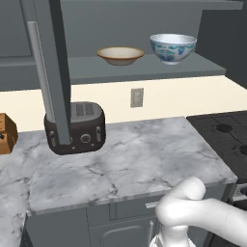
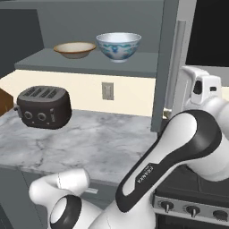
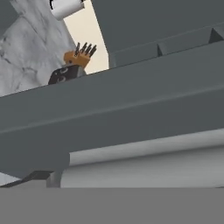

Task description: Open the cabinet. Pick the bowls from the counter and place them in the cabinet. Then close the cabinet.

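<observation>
Left door (image 1: 54,72): part of the cabinet (image 2: 67,22); swung open, seen nearly edge-on, its long axis vertical, hanging in front of the toaster (image 1: 79,126).
Left handle (image 1: 41,77): silver bar running vertically along that door, left of the toaster.
Cream bowl (image 1: 120,54): on the cabinet shelf (image 1: 144,67), above and right of the toaster, upright, mouth up; being round, it has no long axis.
Patterned bowl (image 1: 172,47): same shelf, just right of the cream bowl, not touching it, upright, mouth up.
Bench (image 1: 130,159): marble top carrying the toaster; both bowls are already off it.
Right door (image 2: 166,62): open, well right of the toaster, long axis vertical, its handle (image 2: 179,67) a vertical bar.
Hand: fingers spread wide, holding nothing; the hand view looks close along a grey door panel and a pale bar, probably a handle.
Step judged: closing the doors remains.
Risk: a push at the hinge side or a glancing contact could slide off the door and leave it ajar; a hard swing might jar the bowls.
</observation>
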